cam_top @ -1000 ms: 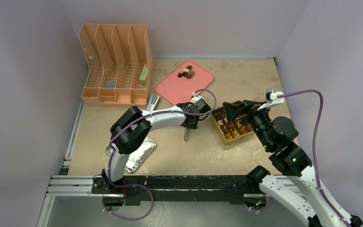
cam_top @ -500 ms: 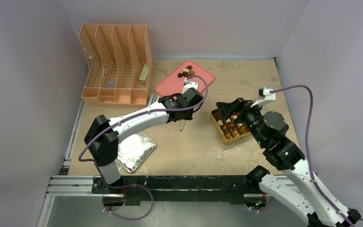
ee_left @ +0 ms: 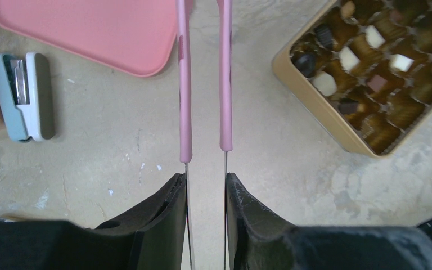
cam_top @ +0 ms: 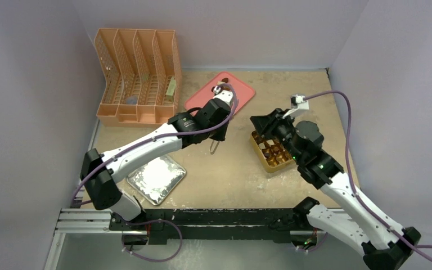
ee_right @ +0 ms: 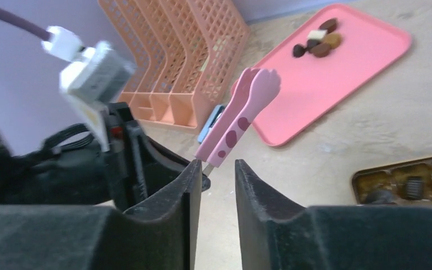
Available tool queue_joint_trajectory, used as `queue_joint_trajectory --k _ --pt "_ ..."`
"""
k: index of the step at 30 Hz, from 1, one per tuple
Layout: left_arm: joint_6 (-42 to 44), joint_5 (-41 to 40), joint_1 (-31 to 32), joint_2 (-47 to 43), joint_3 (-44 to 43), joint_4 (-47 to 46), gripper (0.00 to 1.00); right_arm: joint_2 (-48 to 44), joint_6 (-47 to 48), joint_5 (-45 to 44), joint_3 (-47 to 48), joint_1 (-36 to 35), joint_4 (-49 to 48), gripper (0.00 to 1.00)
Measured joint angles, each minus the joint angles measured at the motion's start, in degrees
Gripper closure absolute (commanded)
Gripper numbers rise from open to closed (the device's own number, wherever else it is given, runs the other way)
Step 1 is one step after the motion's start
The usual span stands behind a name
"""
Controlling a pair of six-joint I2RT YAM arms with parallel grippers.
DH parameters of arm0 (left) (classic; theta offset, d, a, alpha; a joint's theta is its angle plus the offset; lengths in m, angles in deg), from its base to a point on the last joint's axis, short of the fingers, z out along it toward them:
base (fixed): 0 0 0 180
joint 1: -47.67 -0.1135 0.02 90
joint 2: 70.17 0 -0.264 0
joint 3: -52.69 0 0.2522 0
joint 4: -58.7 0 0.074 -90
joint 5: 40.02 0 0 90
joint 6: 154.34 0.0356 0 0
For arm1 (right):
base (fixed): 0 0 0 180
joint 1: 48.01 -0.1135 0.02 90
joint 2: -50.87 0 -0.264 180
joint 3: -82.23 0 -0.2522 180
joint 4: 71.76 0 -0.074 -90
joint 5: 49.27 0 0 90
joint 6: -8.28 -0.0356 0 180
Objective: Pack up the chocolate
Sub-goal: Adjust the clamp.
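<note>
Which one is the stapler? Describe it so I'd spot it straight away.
Find the orange mesh file organizer at the far left of the table. By its near right corner, between it and the pink tray, lies the stapler. It is the only pale teal thing there, small and oblong, with a metal strip showing.

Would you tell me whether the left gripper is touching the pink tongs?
Touching. The left wrist view shows the left gripper clamping the pink tongs between its fingers.

One tongs (ee_left: 184, 84); one tray (ee_right: 360, 62); one box (cam_top: 278, 165); six loose chocolates (ee_right: 320, 48).
</note>
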Motion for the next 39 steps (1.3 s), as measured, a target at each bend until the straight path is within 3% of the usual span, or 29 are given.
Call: queue_joint_trajectory --k 3,6,20,35,39 --pt "1.7 2.8 0.0 -2.9 0.1 -0.3 0.72 4.5 -0.8 1.9 -0.1 0.0 -3.8 0.87" --pt "3.6 5.6 0.0 -4.5 0.1 -0.4 0.72 9.4 -1.1 4.1 -0.1 0.0 -6.8 0.89" --pt "6.9 10.0 -0.1 -4.8 0.3 0.4 0.73 24.1 -0.8 10.0 2.1 0.0 -15.0 0.85" --pt "6.5 9.5 -1.2 -4.8 -1.1 0.1 0.73 24.5 -0.5 10.5 0.2 0.0 -16.5 0.81" --pt "6.4 9.7 -1.4 -4.8 -1.1 0.1 0.73 24.4 -0.5 10.4 0.2 0.0 -16.5 0.70"
